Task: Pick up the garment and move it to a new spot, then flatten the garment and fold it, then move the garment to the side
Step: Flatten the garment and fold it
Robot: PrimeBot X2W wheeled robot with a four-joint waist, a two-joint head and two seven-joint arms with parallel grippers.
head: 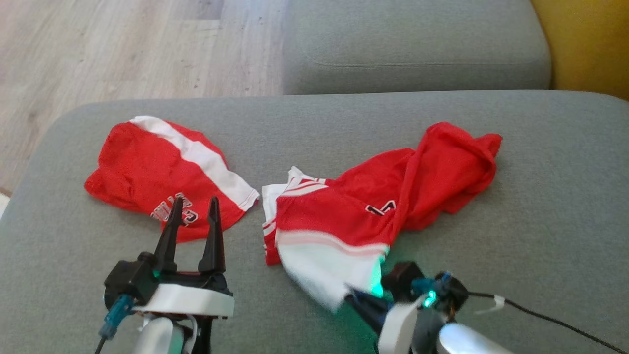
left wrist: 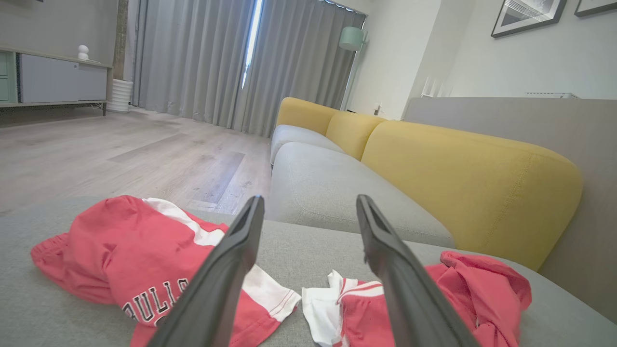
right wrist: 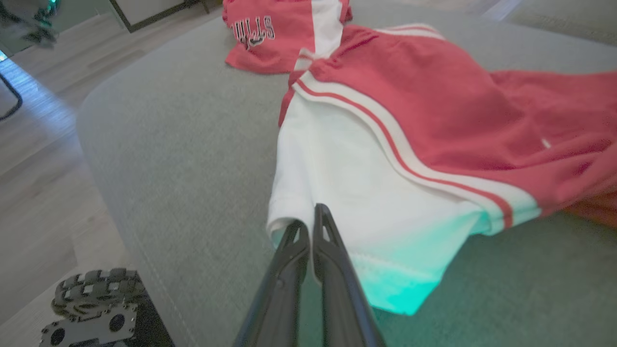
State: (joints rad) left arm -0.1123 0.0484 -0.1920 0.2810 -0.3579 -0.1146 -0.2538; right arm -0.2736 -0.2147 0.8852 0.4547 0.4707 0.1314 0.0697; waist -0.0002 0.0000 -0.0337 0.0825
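Pinching the white hem of the red garment, which lies crumpled on the grey cushion
Right gripper is clenched on the hem's edge, left gripper spread and empty above the red shorts; pull the white edge out to spread it, then let go, leaving the garment on the cushion

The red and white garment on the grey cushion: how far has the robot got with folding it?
Barely started. Done: nothing visible; the garment lies crumpled, its far end bunched. In hand: the right gripper is shut on its white hem, seemingly to spread it out. The left gripper hangs open over the other red garment. Left: moving it, flattening, folding, setting it aside.
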